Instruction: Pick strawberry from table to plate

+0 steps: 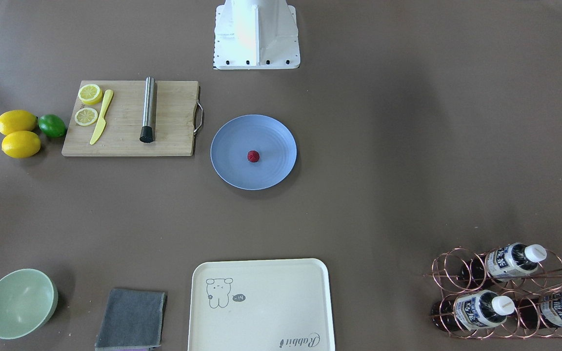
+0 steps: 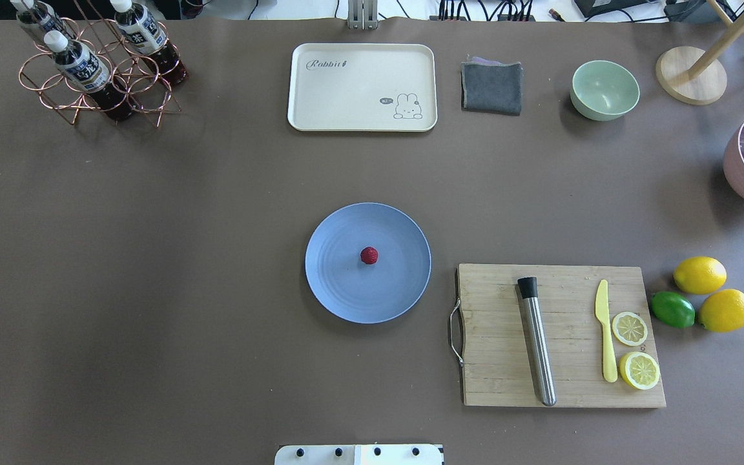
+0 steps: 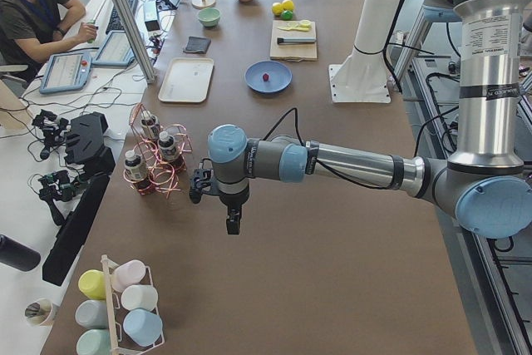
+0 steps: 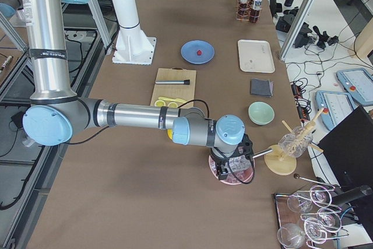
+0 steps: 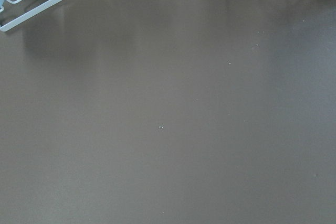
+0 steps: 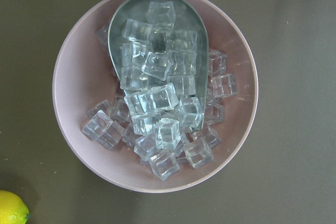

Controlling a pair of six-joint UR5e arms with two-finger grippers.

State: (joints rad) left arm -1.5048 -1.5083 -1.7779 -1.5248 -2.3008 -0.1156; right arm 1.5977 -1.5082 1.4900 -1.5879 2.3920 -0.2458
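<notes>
Front-facing view: the tiny dark-red bumpy strawberry (image 1: 253, 156) sits at the middle of the round periwinkle-blue plate (image 1: 227, 165). Overhead agrees: berry centred, plate on the matte grey-brown table (image 2: 152, 258). Left-side view: the left gripper (image 3: 233, 225) hangs over the table's near end, well apart from the berry, jaws unreadable. Right-side and wrist views: the right gripper (image 4: 224, 170) hovers above a pink bowl of clear ice cubes (image 6: 71, 93), equally distant, and I cannot tell its jaws.

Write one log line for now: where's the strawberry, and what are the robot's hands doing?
strawberry: on plate, near middle | left gripper: over table, state unclear | right gripper: over ice bowl, state unclear | task: looks done
</notes>
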